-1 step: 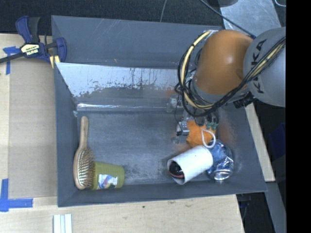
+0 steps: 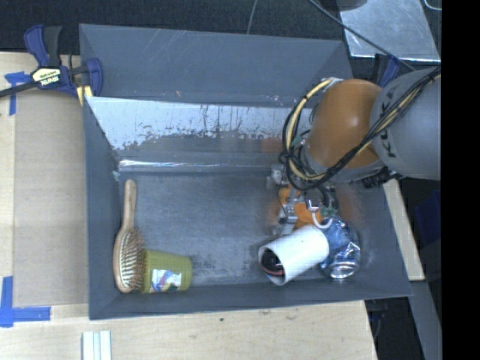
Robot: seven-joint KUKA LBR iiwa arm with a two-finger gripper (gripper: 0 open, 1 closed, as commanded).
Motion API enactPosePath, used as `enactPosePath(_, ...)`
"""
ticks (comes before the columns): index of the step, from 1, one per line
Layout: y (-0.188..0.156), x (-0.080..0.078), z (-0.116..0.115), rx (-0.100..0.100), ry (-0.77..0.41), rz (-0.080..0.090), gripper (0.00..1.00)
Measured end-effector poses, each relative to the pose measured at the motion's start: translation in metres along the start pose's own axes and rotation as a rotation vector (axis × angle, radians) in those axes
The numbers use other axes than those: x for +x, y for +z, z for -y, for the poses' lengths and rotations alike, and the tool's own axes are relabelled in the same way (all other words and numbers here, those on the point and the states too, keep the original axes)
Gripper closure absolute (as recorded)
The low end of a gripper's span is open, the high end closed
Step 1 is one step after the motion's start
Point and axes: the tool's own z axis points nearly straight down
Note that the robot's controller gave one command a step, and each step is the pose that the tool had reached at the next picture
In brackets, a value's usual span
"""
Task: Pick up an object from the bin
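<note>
Clutter in the camera view sits in two corners of the bin (image 2: 217,201), both along its near edge, probably because loose things slide down the sloped walls and settle where floor meets wall.

In the near right corner a white cup (image 2: 301,252) lies on its side with its dark mouth facing the open floor. A crumpled blue and silver thing (image 2: 343,249) is wedged between the cup and the right wall, touching the cup. The end effector (image 2: 298,210) hangs just behind the cup, toward the far wall, under the arm's orange cover (image 2: 341,122) and its cables. I cannot tell how far open it is, and I see nothing in its hold. A patch of orange (image 2: 287,199) shows beside it; I cannot tell whether that is a bin thing or part of the wrist. The white cup is the nearest thing, so I judge it the likely pick.

In the near left corner a wooden hairbrush (image 2: 129,252) lies along the left wall, bristles up, with an olive cup (image 2: 169,271) on its side touching the brush head.

Room is lopsided. The middle floor is bare, giving free travel toward the left. The right wall and near wall stand close to the white cup, so I would expect a tight descent there and a risk of the cup rolling.
</note>
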Motion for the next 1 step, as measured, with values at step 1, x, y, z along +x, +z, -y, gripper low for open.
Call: enactPosePath(1, 0.0175, -0.0075, 0.0875, -0.004, 0.059, 0.006, 0.00)
